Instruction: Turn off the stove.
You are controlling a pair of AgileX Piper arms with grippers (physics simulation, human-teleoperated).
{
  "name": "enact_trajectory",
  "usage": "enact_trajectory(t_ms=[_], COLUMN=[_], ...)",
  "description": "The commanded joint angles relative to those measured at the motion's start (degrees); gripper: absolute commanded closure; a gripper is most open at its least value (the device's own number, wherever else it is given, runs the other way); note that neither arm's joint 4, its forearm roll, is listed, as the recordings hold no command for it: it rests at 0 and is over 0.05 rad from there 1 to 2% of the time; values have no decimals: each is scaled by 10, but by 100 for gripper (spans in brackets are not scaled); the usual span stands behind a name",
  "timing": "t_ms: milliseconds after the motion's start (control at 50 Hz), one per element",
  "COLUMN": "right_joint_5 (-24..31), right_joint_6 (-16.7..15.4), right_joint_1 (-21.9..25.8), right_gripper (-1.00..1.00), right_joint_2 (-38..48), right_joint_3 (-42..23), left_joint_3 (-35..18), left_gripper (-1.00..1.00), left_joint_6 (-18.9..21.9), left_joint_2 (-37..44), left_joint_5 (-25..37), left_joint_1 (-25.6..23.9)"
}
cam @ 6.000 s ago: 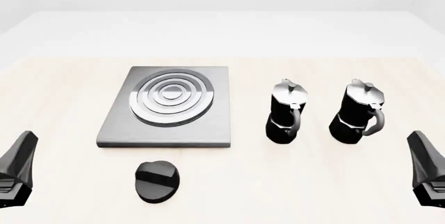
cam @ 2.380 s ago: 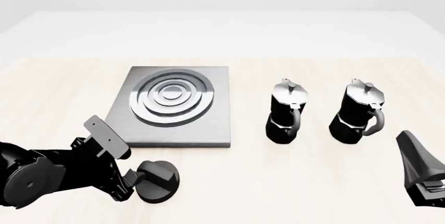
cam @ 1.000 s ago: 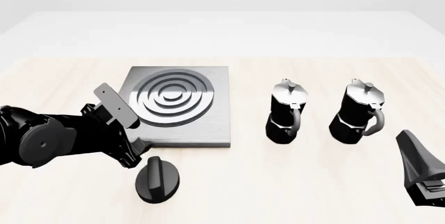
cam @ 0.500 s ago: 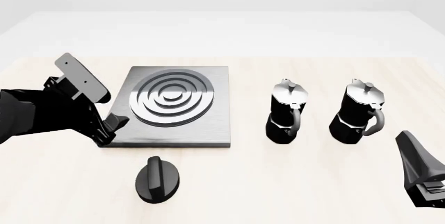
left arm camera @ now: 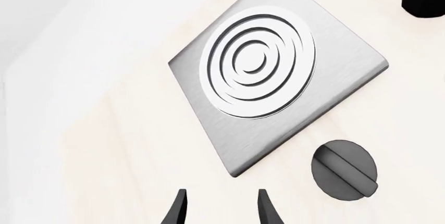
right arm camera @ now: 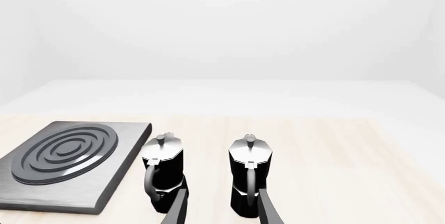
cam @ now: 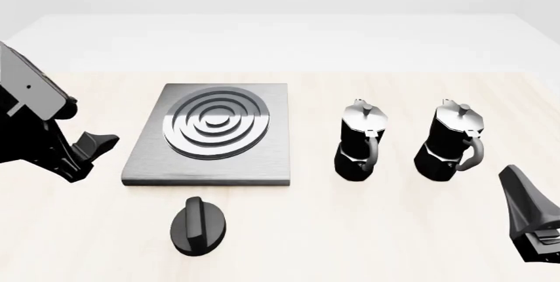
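Observation:
The stove is a flat square brushed-steel plate (cam: 210, 139) with raised concentric rings, left of the table's middle. Its small round black knob (cam: 199, 225) with a ridge lies apart, in front of the plate. My left gripper (cam: 88, 154) is at the far left, beside the plate's front-left corner and well away from the knob. The left wrist view shows its fingers (left arm camera: 178, 211) apart and empty, with the plate (left arm camera: 278, 73) and the knob (left arm camera: 344, 170) ahead. My right gripper (cam: 518, 190) hangs at the lower right, open and empty in the right wrist view (right arm camera: 219, 211).
Two black-and-silver moka pots (cam: 360, 141) (cam: 452, 141) stand side by side right of the plate. They stand just ahead of the right fingers in the right wrist view (right arm camera: 163, 169) (right arm camera: 250, 174). A pale wooden table (cam: 368, 229) carries everything.

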Motion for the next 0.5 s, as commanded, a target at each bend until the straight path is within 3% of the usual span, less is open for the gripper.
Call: enact_trajectory(t_ms=[20,500], right_joint_5=[1,2], right_joint_6=[2,3], right_joint_1=[1,2], right_gripper=[-100,-100], right_joint_2=[-2,-5], right_joint_3=[0,0], left_joint_3=[-8,-32], left_gripper=[-100,-100], left_joint_6=[6,17], left_joint_2=[-57,-109], left_joint_5=[51,101], left_joint_1=[13,27])
